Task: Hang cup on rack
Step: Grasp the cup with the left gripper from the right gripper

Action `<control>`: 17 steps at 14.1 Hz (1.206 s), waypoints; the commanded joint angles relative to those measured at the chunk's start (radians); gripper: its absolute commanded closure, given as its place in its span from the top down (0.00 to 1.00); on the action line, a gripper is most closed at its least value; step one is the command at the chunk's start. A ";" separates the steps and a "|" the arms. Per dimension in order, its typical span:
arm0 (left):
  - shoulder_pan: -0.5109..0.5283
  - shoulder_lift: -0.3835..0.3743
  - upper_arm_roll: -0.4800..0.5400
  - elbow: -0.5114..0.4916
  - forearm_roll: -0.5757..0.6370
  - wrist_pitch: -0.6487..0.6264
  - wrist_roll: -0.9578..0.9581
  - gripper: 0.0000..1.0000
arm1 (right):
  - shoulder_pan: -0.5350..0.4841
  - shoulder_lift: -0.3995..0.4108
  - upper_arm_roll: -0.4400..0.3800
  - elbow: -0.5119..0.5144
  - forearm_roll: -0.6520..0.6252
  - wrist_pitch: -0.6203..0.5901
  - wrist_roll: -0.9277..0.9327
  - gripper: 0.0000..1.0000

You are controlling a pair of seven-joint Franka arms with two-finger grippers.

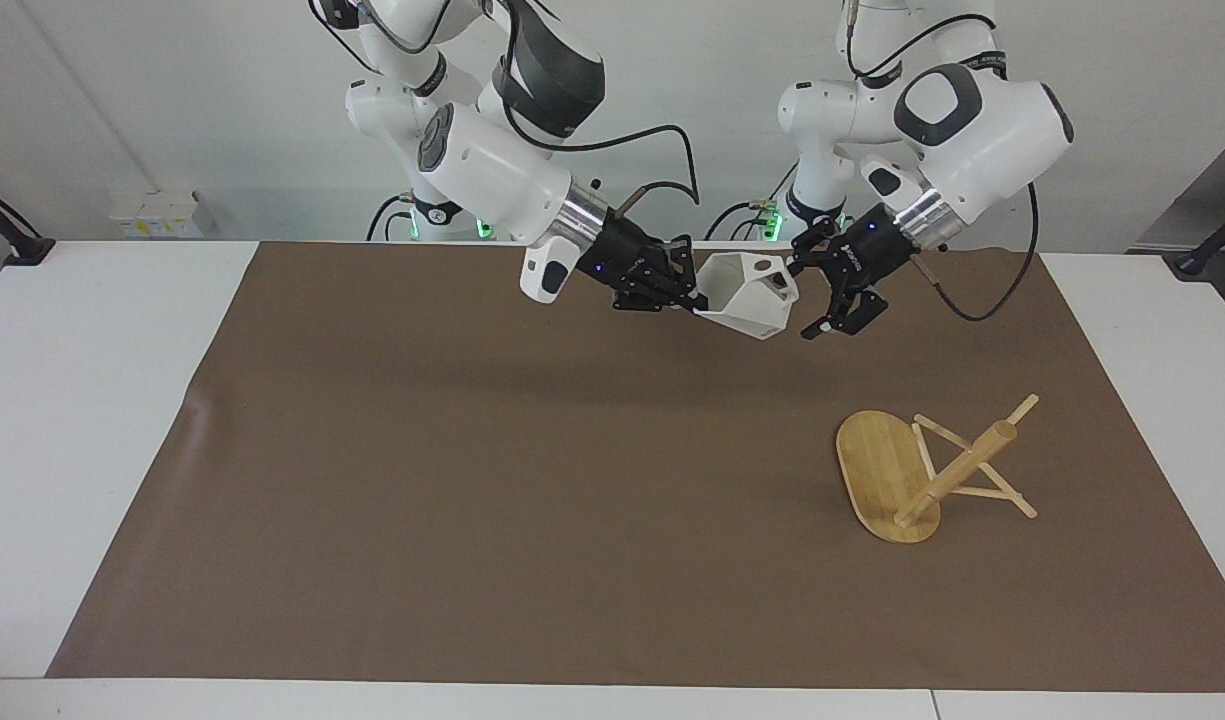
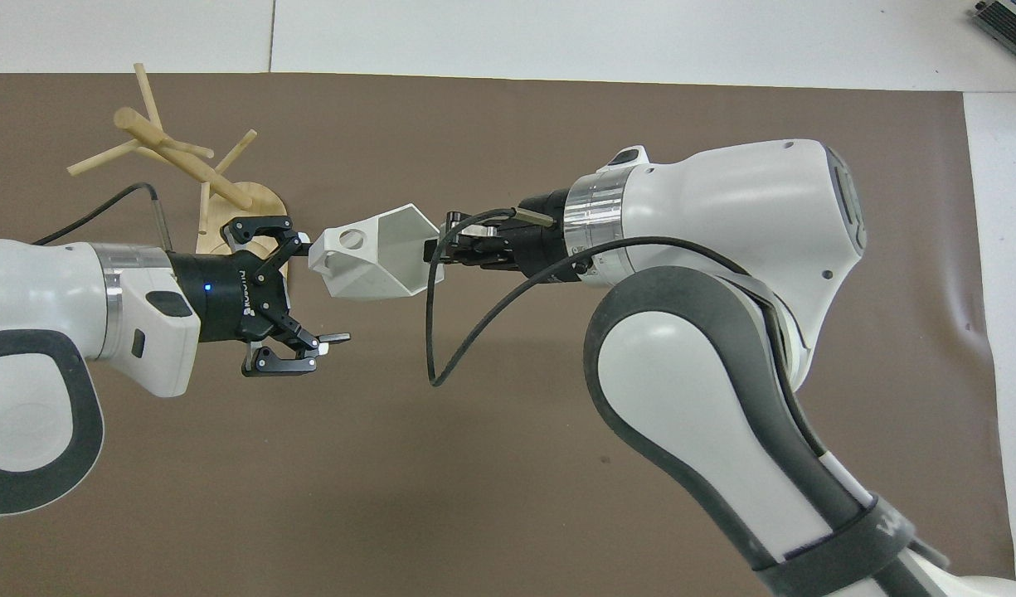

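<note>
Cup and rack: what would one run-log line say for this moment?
cup: in air, held by right gripper, shut on rim | left gripper: open at cup's handle end | rack: upright on mat | hang: not done

one white cup (image 1: 748, 295). one bamboo rack (image 1: 922, 470), standing upright, with one oval base, one thick post and thin pegs. two robot arms, each with one hand: right hand (image 1: 684, 296), left hand (image 1: 808, 298). one brown mat (image 1: 472, 480) on one desk (image 1: 82, 420).
</note>
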 commanded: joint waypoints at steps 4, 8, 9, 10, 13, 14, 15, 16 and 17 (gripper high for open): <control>-0.049 -0.021 0.012 -0.045 -0.034 0.133 0.029 1.00 | -0.003 0.014 0.036 0.013 -0.027 0.041 0.049 0.00; -0.069 -0.019 0.012 -0.050 -0.061 0.180 0.021 1.00 | -0.003 0.014 0.036 0.012 -0.028 0.040 0.049 0.00; -0.068 -0.019 0.012 -0.050 -0.061 0.181 0.023 1.00 | -0.003 0.014 0.035 0.010 -0.028 0.038 0.049 0.00; -0.068 -0.019 0.012 -0.051 -0.061 0.192 0.023 1.00 | -0.003 0.014 0.036 0.009 -0.028 0.037 0.049 0.00; -0.068 -0.019 0.012 -0.064 -0.067 0.220 0.020 1.00 | -0.003 0.013 0.036 0.007 -0.028 0.034 0.051 0.00; -0.066 -0.019 0.012 -0.064 -0.080 0.220 0.018 1.00 | -0.003 0.014 0.036 0.007 -0.028 0.035 0.051 0.00; -0.063 -0.019 0.012 -0.064 -0.086 0.220 0.018 1.00 | -0.003 0.013 0.036 0.007 -0.028 0.034 0.051 0.00; -0.063 -0.019 0.012 -0.064 -0.089 0.220 0.018 1.00 | -0.003 0.014 0.035 0.007 -0.028 0.034 0.051 0.00; -0.065 -0.019 0.012 -0.064 -0.092 0.220 0.017 1.00 | -0.005 0.014 0.036 0.007 -0.028 0.034 0.051 0.00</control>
